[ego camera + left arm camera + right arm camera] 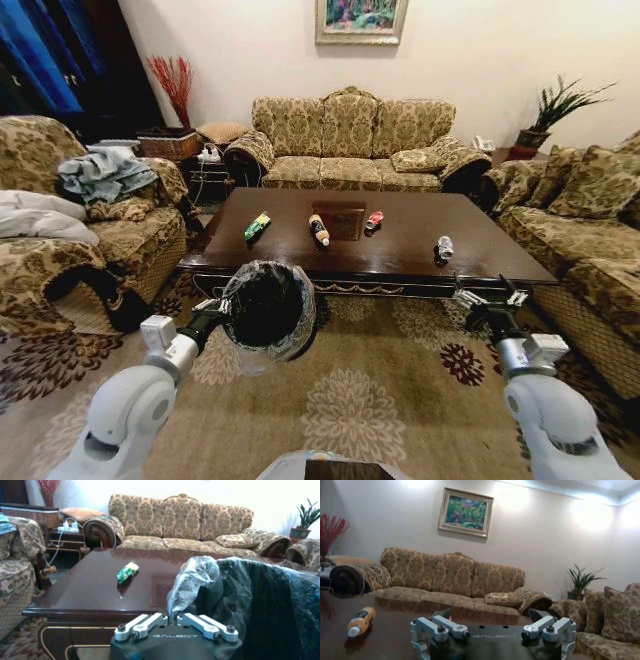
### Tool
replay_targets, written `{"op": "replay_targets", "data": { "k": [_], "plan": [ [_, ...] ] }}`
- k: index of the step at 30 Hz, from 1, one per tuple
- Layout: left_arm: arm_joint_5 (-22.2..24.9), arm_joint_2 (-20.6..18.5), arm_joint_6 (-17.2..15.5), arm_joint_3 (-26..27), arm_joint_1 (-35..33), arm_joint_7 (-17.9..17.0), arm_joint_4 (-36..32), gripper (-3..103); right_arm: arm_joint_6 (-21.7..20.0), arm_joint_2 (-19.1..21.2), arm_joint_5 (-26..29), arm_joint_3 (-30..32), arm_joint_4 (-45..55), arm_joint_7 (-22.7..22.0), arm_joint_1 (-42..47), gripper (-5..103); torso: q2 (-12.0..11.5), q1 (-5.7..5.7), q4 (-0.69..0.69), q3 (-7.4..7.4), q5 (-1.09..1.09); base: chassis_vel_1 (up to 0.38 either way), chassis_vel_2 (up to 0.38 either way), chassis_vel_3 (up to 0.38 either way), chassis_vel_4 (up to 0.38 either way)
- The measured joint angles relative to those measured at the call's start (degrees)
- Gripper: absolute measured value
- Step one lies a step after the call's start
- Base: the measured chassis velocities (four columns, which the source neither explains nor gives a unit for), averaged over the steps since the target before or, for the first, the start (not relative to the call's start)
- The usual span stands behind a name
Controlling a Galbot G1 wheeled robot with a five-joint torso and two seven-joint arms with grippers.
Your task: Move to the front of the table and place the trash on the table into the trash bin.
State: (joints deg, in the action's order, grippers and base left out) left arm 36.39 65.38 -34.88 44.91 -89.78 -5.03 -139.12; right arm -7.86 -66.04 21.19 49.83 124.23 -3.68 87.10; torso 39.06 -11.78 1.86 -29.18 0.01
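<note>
The dark glossy table [400, 262] stands just ahead. Lying on it from left to right are the trash items: a green-yellow wrapper [257, 227], a brown bottle [319, 230], a crushed red can [374, 220] and a silver-white can [444, 247]. My left gripper [215, 312] is shut on the rim of the black trash bin [266, 305], which hangs tilted before the table's front edge. In the left wrist view the bin's bag [192, 581] rises from the left gripper [176, 620], with the wrapper [127, 572] beyond. My right gripper [487, 298] is open near the front right edge. The right wrist view shows that gripper [490, 615] empty, and the bottle [360, 620].
Patterned sofas stand behind the table [350, 140] and to its right [590, 220]. An armchair [60, 240] with clothes sits at the left. A woven basket [168, 146] and a socket strip [209, 154] are at the back left. Patterned carpet [380, 400] lies underfoot.
</note>
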Motion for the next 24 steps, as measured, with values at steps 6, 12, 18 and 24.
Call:
{"op": "replay_targets", "data": {
  "k": [6,12,18,24],
  "plan": [
    [-1.58,1.25,2.22,-0.03,0.70,0.73,0.50,3,-0.02,-0.38,-1.54,-0.74,0.79,-0.22,0.74,100,1.45,-0.59,0.00,-0.80,-0.01,0.000,0.000,0.000,0.000],
    [-1.59,0.69,2.46,-0.38,1.39,0.77,0.73,3,-0.43,-0.57,-1.75,-0.64,2.03,-0.82,0.85,100,2.71,-1.11,-0.01,-1.57,-0.01,0.000,0.000,0.000,0.000],
    [-1.42,0.42,2.47,0.09,-0.25,0.72,0.52,3,0.57,-2.15,-1.46,0.05,1.73,-0.39,1.01,100,4.48,-1.85,0.00,-2.59,0.00,0.000,0.000,0.000,0.000],
    [-1.25,0.29,2.46,0.89,-1.00,0.57,0.01,3,2.24,-2.25,-1.33,-0.49,-0.69,0.54,0.51,100,5.80,-2.43,0.00,-3.33,0.00,0.000,0.000,0.000,0.000]
  ]
}}
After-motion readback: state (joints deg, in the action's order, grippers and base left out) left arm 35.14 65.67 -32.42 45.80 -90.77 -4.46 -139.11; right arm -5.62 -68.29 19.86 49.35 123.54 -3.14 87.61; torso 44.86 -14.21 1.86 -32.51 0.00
